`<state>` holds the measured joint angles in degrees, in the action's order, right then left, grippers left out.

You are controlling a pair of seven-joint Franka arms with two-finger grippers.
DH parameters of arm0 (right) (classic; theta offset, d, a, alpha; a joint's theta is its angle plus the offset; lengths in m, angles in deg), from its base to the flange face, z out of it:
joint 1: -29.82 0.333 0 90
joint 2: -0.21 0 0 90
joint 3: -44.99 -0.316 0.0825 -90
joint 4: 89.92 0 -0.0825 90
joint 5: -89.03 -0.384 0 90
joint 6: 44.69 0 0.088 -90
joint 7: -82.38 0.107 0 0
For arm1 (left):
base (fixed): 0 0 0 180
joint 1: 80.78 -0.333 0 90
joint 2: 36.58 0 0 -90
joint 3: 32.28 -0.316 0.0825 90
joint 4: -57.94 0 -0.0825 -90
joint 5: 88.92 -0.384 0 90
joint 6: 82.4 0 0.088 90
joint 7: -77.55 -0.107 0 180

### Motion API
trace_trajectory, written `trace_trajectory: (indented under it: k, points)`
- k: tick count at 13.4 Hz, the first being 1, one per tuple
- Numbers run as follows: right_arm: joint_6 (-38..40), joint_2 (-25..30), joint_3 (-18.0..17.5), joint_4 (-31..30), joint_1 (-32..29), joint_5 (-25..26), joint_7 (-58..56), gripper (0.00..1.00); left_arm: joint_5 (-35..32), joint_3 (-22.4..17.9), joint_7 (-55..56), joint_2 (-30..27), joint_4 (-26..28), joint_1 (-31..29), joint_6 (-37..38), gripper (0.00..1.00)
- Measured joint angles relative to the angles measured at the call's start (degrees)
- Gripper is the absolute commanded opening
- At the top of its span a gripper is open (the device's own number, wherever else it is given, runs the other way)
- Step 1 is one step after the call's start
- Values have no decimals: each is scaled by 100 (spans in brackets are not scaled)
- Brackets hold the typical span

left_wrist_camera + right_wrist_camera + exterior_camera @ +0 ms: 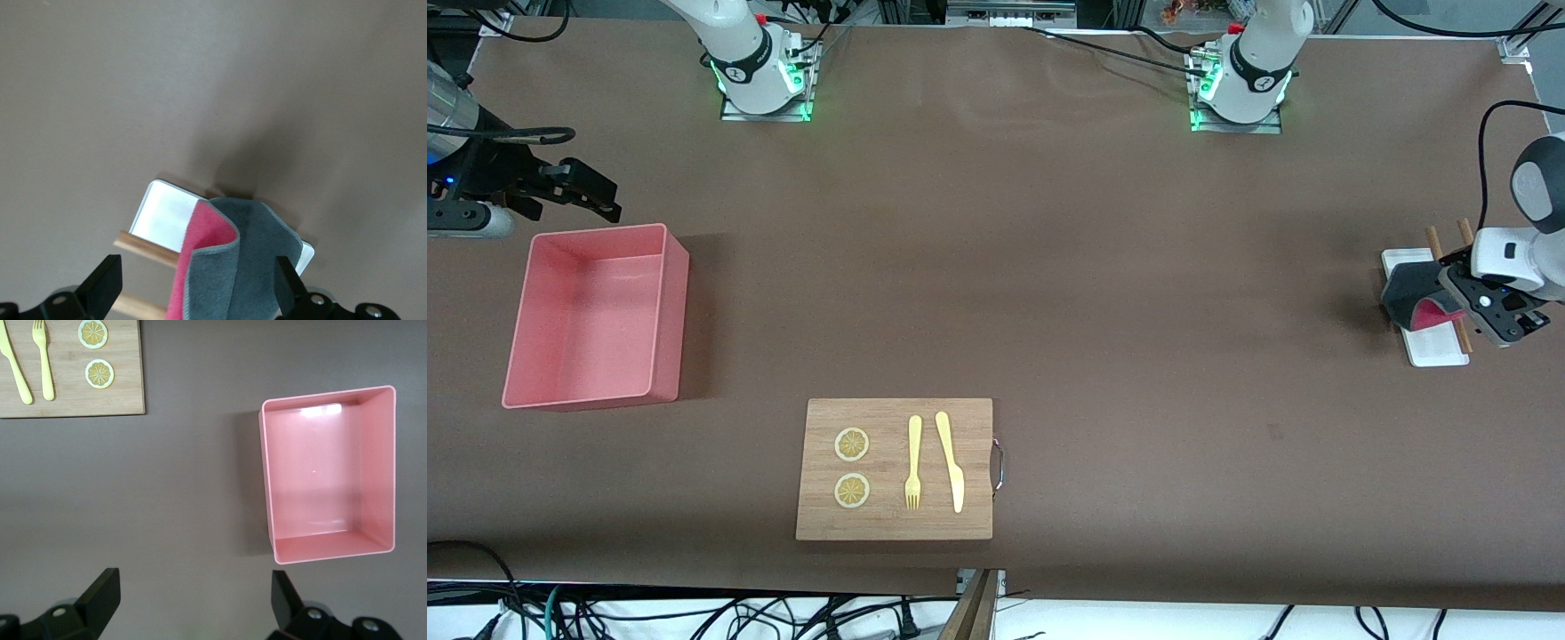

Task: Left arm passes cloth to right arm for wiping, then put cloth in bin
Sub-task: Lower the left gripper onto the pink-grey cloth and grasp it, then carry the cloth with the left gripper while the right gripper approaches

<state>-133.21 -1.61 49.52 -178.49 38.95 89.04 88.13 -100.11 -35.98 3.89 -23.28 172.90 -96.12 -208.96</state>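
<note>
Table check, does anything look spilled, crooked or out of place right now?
Nothing stands out. The cloth lies folded below the left gripper over the white tray, and the bin sits upright and empty.

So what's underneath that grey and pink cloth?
The cloth, below the open left tool, lies over a white tray with two wooden sticks lying across it. The tray's middle is covered by the cloth, so anything there is hidden.

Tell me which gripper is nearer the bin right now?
Right. The right gripper hangs open beside the bin, by its corner toward the robots' bases. The left gripper is at the table's left-arm end, over the white tray with the cloth.
</note>
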Motion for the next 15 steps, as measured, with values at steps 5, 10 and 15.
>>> trace_trajectory:
  k: [5, 10, 15]
  points:
    - [0, -1, -4, 0, 15, 0, -3, 100, 0, 10, -507, 247, 394, -345, -526, 84]
    - [665, 101, -161, 63, 135, -6, -38, 100, 1, 36, -593, 382, 394, -417, -590, 0]
    - [885, 406, -126, 229, 125, -1197, -2219, 100, 1, 107, -676, 317, 275, -414, -485, 0]
